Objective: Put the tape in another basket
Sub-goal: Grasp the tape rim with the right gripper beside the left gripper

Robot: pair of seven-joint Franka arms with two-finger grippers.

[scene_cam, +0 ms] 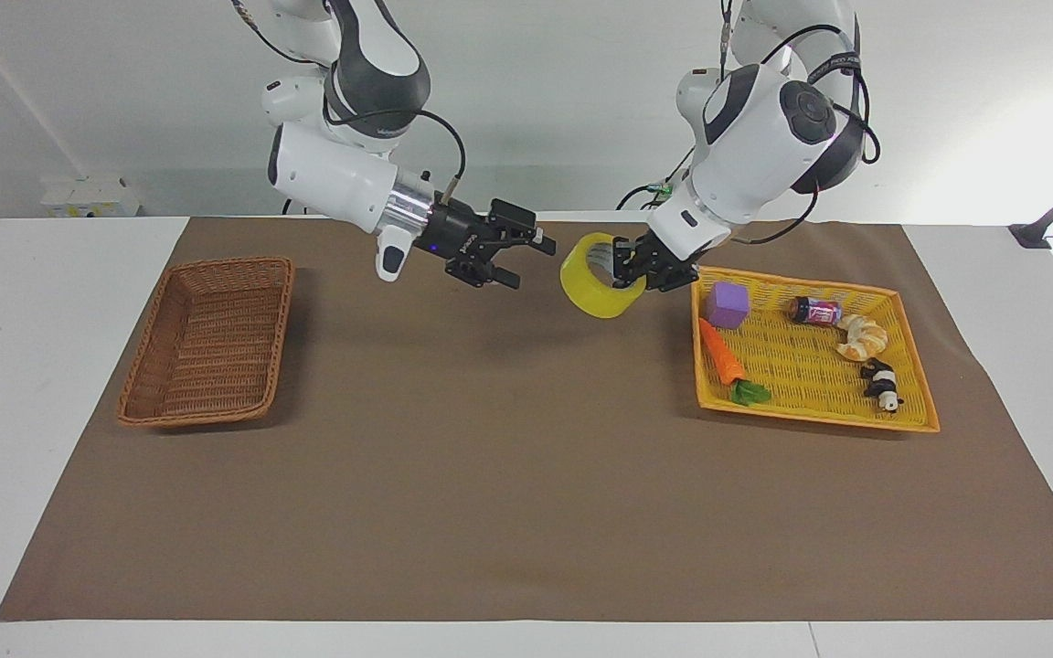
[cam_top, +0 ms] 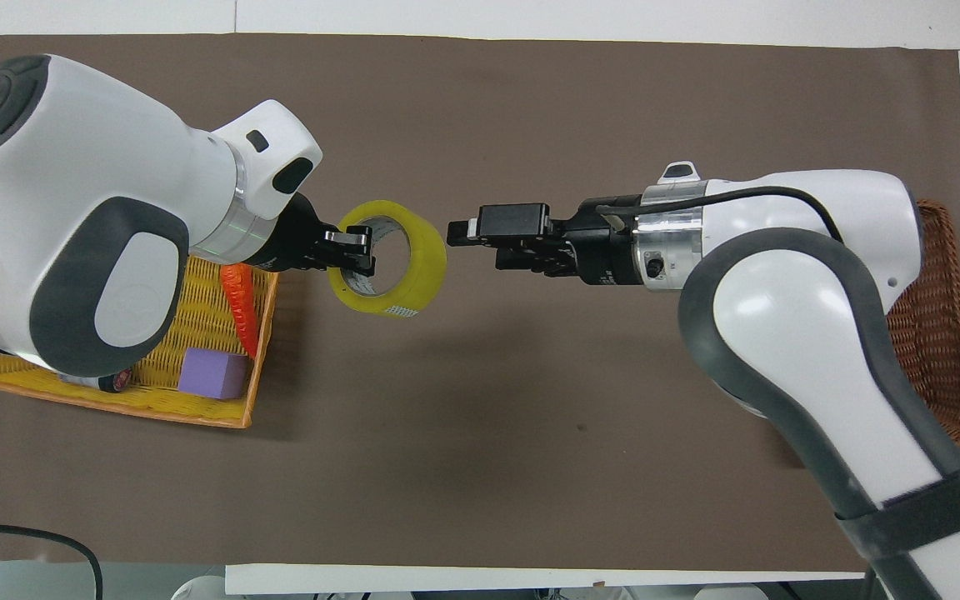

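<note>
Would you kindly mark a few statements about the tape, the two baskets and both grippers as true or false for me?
1. The left gripper holds the tape in the air. True.
2. The tape lies in the wicker basket. False: that basket holds nothing.
3. The right gripper has open fingers beside the tape. True.
4. The yellow tray holds nothing. False: a carrot, a purple block and other small items lie in it.
</note>
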